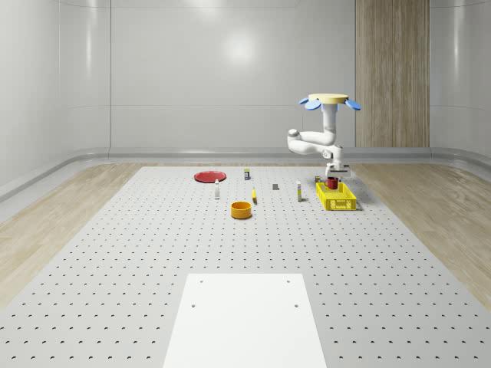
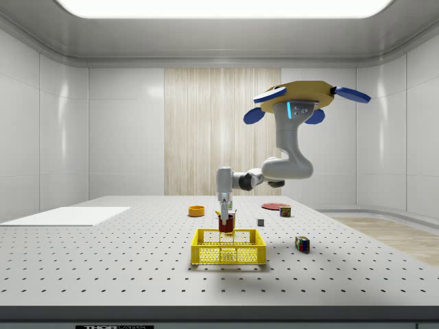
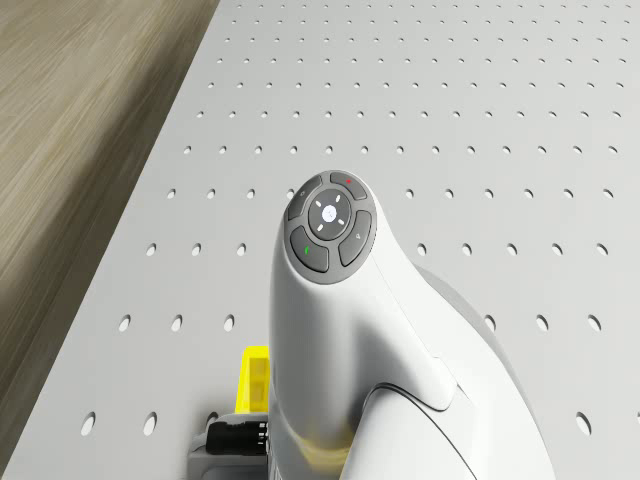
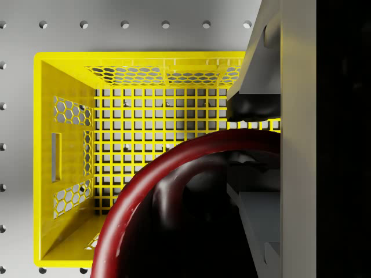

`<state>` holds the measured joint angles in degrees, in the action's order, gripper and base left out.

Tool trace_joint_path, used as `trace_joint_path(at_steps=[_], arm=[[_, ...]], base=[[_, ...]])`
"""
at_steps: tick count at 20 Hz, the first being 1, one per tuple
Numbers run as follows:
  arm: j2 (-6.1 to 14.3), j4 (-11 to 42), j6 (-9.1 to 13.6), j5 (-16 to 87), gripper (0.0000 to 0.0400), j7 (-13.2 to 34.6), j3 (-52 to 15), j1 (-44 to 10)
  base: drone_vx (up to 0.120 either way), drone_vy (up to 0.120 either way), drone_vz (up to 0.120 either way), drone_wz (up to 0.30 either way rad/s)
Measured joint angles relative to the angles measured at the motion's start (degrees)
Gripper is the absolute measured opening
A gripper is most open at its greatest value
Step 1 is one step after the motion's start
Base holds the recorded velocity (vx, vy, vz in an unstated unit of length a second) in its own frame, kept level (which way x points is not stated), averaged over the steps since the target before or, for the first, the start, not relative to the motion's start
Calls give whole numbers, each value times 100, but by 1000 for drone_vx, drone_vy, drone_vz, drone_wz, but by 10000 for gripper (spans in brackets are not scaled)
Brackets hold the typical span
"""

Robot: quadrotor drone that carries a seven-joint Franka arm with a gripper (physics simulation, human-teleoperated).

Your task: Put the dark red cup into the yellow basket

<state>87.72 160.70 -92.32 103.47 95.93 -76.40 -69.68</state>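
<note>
Dark red cup (image 4: 174, 214) is seen nearest the wrist camera, its rim held in the jaws, one finger (image 4: 255, 104) inside the mouth and the cup clamped by its wall. Beneath it the yellow basket (image 4: 64, 145) is open, and its mesh floor is seen past the cup's rim. In the side view the gripper (image 2: 226, 218) is hung just above the basket's top edge, with the cup (image 2: 226, 224) partly below rim level and apparently not yet set on the floor. The drone (image 2: 300, 96) is hovered well above the bench (image 2: 103, 253), off toward the side view's right of the basket, with the arm (image 2: 274, 168) reached out and down. Risks are judged as follows: the cup appears offset toward one side of the basket, so a release from here could catch the near wall (image 2: 228, 241) and tip the cup; drift of the drone while the cup is low could drag it against the rim and shift the light basket. Open bench is left all round the basket; a small multicoloured cube (image 2: 302, 244) lies near it on the side view's right, clear of the descent. Room upward is unobstructed.
</note>
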Motion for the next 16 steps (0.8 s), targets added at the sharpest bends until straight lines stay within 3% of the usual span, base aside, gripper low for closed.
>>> trace_joint_path(at_steps=[5,16], arm=[[24,-2,-23,-8,99,4,0,-6],[8,-95,-162,350,98,251,384,-308]], base=[[0,0,-112,0],[0,0,0,0]])
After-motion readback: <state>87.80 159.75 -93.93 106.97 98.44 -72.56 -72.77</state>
